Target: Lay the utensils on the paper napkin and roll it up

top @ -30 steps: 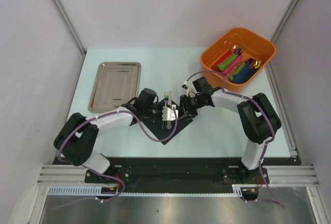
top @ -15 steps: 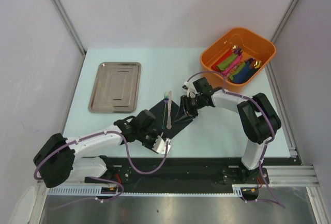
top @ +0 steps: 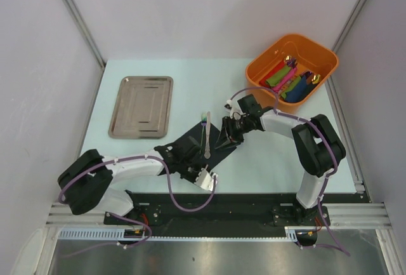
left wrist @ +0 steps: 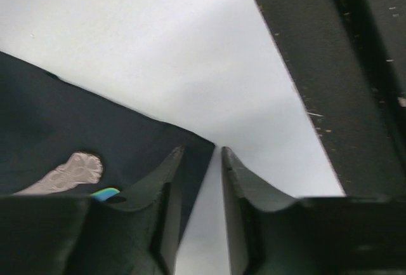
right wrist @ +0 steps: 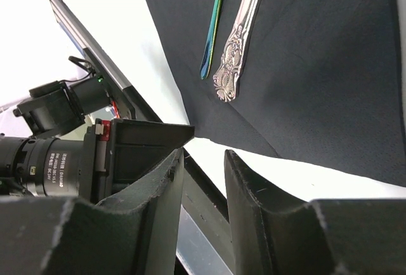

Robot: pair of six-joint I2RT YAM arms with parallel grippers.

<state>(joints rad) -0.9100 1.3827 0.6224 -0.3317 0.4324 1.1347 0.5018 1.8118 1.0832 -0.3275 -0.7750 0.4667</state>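
A steel tray (top: pixel 141 106) lay toward the far-left corner of the tabletop. Right of it, close to the near edge, the left gripper (left wrist: pixel 203 155) sat low with its tips at the near corner of the paper napkin (top: pixel 192 140). Its fingers were slightly parted (pale table showed through the slit) and pinched nothing. The napkin lay spread as a black diamond around the middle of the tabletop, closer to the near edge than the far one. The utensils (top: pixel 205 135) rested on it side by side, tines toward the far edge, one handle iridescent and the other ornate silver. At the napkin's right side the right gripper (right wrist: pixel 202 155) was low, its fingers likewise a narrow gap apart with nothing between them. An orange bin (top: pixel 254 72) holding coloured rolls (top: pixel 279 75) stood in the far-right corner.
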